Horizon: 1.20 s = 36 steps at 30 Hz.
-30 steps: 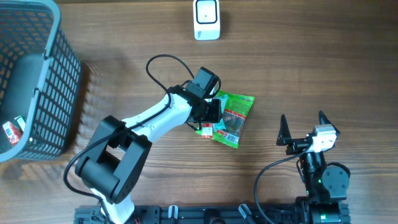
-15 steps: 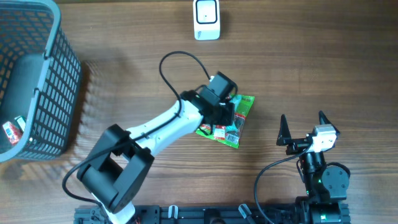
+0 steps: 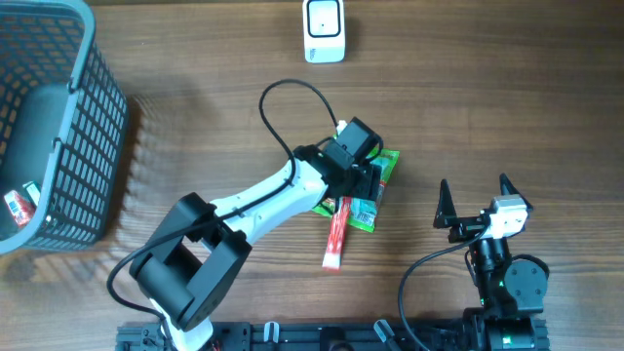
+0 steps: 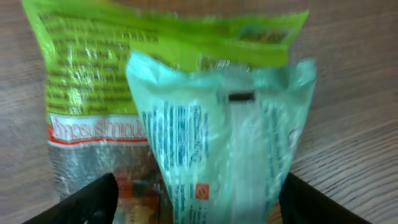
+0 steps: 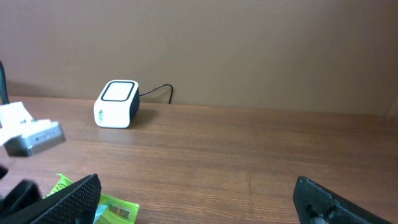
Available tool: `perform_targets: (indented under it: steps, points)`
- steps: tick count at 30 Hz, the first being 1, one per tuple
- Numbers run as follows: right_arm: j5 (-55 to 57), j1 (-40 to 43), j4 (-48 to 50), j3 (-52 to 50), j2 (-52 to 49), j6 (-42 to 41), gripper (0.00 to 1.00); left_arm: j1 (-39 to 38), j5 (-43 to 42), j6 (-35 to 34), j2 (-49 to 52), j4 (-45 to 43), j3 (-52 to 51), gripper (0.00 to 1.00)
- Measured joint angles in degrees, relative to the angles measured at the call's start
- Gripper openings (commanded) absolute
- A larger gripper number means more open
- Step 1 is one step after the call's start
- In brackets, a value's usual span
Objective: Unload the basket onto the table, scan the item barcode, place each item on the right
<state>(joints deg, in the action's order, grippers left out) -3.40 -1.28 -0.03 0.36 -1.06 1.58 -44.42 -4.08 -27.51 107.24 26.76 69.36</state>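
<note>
Two packets (image 4: pixel 211 143) (pale one atop a green one) lie unclamped between the left gripper's (image 4: pixel 199 190) spread fingers (image 4: pixel 87 202), well apart from the scanner (image 3: pixel 324 31); the right gripper (image 3: pixel 475 185) gapes empty.

The overhead view looks straight down on the whole table (image 3: pixel 507 107), the left wrist view sits very close over the green packet (image 4: pixel 87 68), which fills its frame, and the right wrist view looks low and level across the table towards the white scanner (image 5: pixel 116 104), sharing both with the overhead view.
</note>
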Motion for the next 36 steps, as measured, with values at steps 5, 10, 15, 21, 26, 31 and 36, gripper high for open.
perform_targets:
  steps: [5,10,15,21,26,31,36]
  points:
    - [0.0,0.0,0.0,0.0,0.0,0.0,1.00,1.6,0.2,1.4,-1.1,3.5,4.7,0.78]
    - [0.0,0.0,0.0,0.0,0.0,0.0,1.00,5.5,0.6,2.1,-1.7,16.9,13.9,0.37]
    - [0.0,0.0,0.0,0.0,0.0,0.0,1.00,9.6,1.2,2.3,-2.6,32.6,21.2,0.43]
    - [0.0,0.0,0.0,0.0,0.0,0.0,1.00,7.9,1.2,-7.6,-3.0,44.4,19.4,0.42]
    - [0.0,0.0,0.0,0.0,0.0,0.0,1.00,1.9,1.2,-20.2,-3.0,41.0,11.1,0.42]
    - [0.0,0.0,0.0,0.0,0.0,0.0,0.98,-5.1,1.1,-29.7,-3.0,34.2,2.6,0.42]
    - [0.0,0.0,0.0,0.0,0.0,0.0,1.00,-8.5,0.9,-34.9,-3.0,32.9,-1.0,0.42]
